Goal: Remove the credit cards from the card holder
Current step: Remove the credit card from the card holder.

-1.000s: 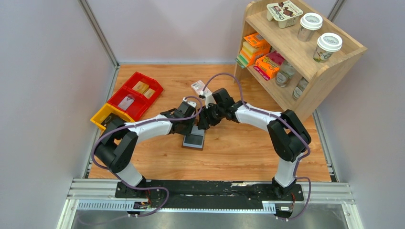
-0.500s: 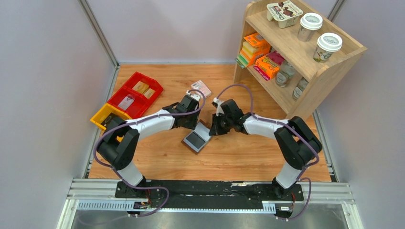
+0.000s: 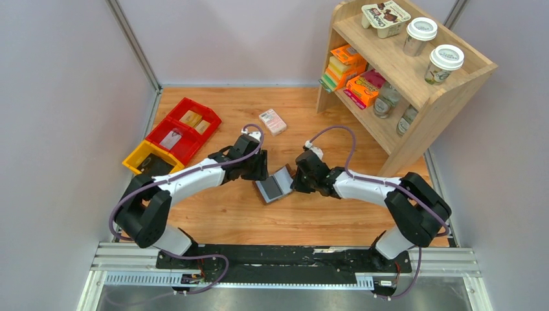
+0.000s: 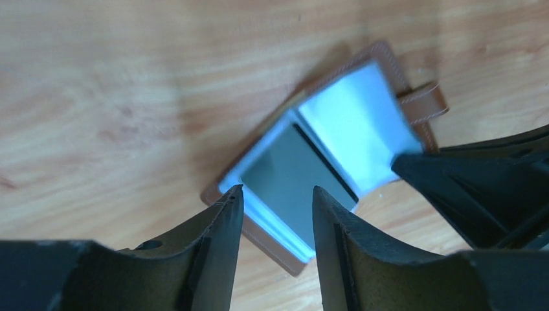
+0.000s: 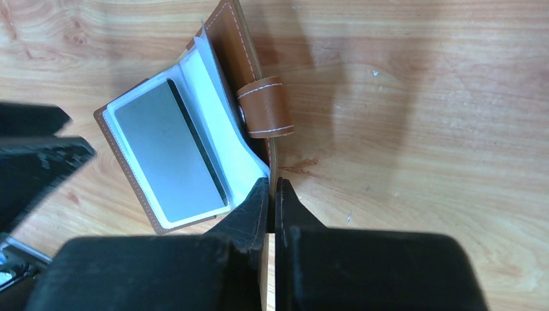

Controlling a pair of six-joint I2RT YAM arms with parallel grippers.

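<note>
Card holder (image 5: 236, 58) is sitting right in the bite of the right gripper (image 5: 272, 184): the two fingers are pressing almost together on the edge of its brown leather cover, clamped on it just below the snap tab (image 5: 265, 107). That cover is standing up off the table (image 5: 421, 129) while the other half is lying flat, spread open to the left of the pinch. In the flat half's pale blue pocket a grey credit card (image 5: 171, 155) is showing, tucked in and not drawn out.

Across from it, the left gripper (image 4: 275, 201) is hanging over the far corner of the card holder (image 4: 353, 126), its jaws spread apart with nothing between them. Through the gap the credit card (image 4: 291, 175) is lying directly under and just beyond the tips. Whether those fingers (image 4: 220, 227) are touching the leather is hard to call from the wrist view.

From above, the card holder (image 3: 274, 186) is lying near the middle of the table (image 3: 336, 214), squeezed between the left gripper (image 3: 259, 170) on its left and the right gripper (image 3: 296, 180) on its right, both arms reaching in low.

Farther out, a pink-and-white patterned box (image 3: 272, 121) is lying behind them, well apart. Red bins (image 3: 184, 129) and a yellow bin (image 3: 145, 155) are sitting at the table's left edge, and a wooden shelf (image 3: 401, 84) is standing at the back right.
</note>
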